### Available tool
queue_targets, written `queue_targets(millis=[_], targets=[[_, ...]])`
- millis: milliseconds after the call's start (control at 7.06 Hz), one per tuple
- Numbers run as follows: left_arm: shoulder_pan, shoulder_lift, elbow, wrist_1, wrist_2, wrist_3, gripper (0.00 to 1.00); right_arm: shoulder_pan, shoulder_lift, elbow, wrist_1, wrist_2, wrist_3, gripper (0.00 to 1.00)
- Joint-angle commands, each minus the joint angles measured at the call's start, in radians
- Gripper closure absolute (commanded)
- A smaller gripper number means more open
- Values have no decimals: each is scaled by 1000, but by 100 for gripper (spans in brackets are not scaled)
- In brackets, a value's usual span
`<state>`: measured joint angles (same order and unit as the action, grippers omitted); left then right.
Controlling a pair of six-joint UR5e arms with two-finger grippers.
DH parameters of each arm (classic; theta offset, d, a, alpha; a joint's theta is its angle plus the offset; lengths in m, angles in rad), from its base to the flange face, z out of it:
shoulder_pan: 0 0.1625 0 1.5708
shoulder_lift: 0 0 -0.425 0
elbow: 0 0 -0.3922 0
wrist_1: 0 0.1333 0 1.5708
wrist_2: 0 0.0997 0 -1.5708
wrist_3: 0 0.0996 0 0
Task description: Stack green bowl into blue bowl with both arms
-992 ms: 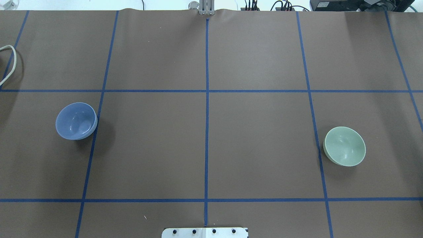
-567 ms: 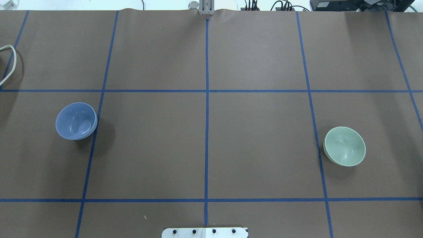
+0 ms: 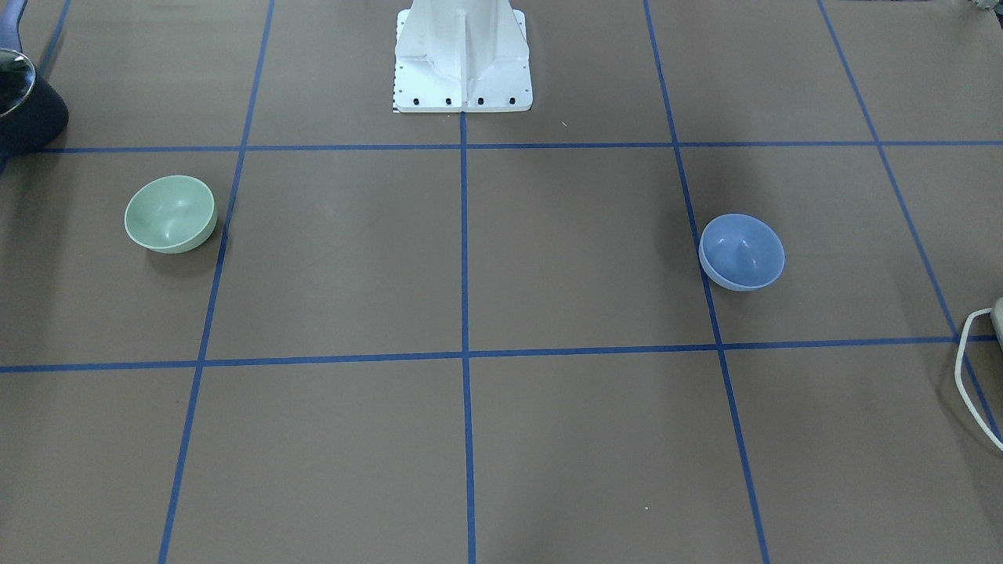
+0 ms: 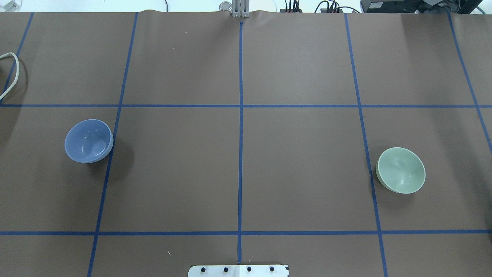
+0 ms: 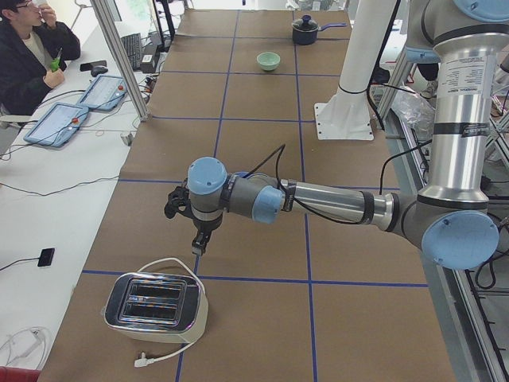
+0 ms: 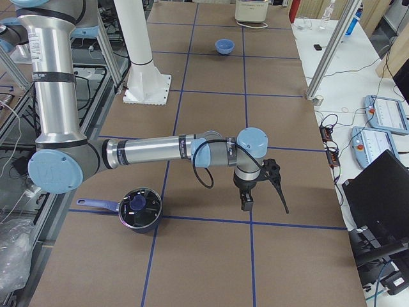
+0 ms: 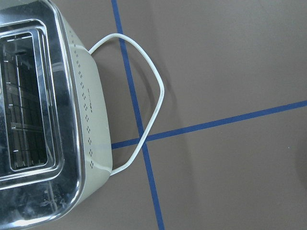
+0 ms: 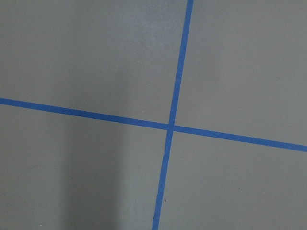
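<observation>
The green bowl stands upright and empty on the table's right half; it also shows in the front view and far off in the left side view. The blue bowl stands upright and empty on the left half, also seen in the front view and the right side view. The left gripper hangs above the table near the toaster, outside the overhead view. The right gripper hangs above the table's right end. Neither holds anything I can see; both are open.
A toaster with a white cord sits at the table's left end, below the left wrist camera. A dark lidded pot sits at the right end. The white pedestal stands at the near middle. A person sits beyond the table.
</observation>
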<state>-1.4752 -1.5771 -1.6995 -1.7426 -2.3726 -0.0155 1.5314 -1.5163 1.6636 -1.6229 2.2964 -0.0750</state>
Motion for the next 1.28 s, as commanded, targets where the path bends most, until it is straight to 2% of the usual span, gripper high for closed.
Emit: queue_targets(millis=[0, 283, 425, 567, 850, 992, 1134], targets=[[120, -1, 1, -163, 7, -206, 1, -46, 17, 18, 0, 2, 58, 0], [260, 5, 6, -271, 21, -407, 1, -126, 39, 51, 0, 0, 191, 0], [345, 0, 4, -326, 98, -510, 1, -164, 45, 53, 50, -2, 267, 0], [421, -3, 11, -388, 137, -606, 1, -210, 38, 36, 155, -6, 376, 0], [527, -23, 12, -419, 208, -694, 2, -258, 33, 33, 205, -35, 449, 0], [558, -27, 15, -419, 231, -696, 12, -258, 31, 33, 206, -35, 449, 0], [570, -27, 15, -419, 239, -707, 37, -258, 30, 31, 206, -35, 449, 0]])
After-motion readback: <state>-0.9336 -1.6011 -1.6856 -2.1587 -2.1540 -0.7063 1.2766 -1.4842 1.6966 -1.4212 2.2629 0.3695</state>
